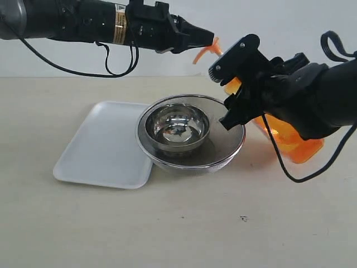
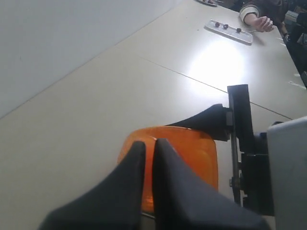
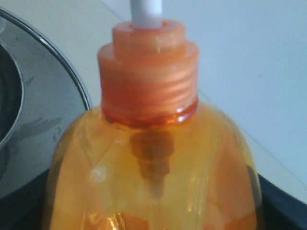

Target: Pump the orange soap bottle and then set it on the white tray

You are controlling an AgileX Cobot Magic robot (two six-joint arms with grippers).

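Observation:
The orange soap bottle [image 1: 291, 143] leans toward the middle of the table, to the right of the bowls. My right gripper [image 1: 232, 84] is shut on its shoulder, just below the neck. In the right wrist view the bottle [image 3: 153, 177] fills the frame, with its orange collar [image 3: 148, 72] and white stem [image 3: 147, 12]; dark fingers [image 3: 282, 205] show at the edge. My left gripper [image 1: 211, 38] reaches across from the left, shut, its tips resting on the orange pump head [image 1: 204, 52]. From the left wrist, the closed left gripper [image 2: 147, 142] lies over the pump head [image 2: 192, 155]. The white tray [image 1: 103, 144] lies at the left.
A round steel bowl [image 1: 177, 127] sits inside a mesh strainer [image 1: 230, 146] in the middle, between tray and bottle, overlapping the tray's right edge. A black cable [image 1: 304, 177] loops under the right arm. A person's hand [image 2: 259, 21] rests on a far table.

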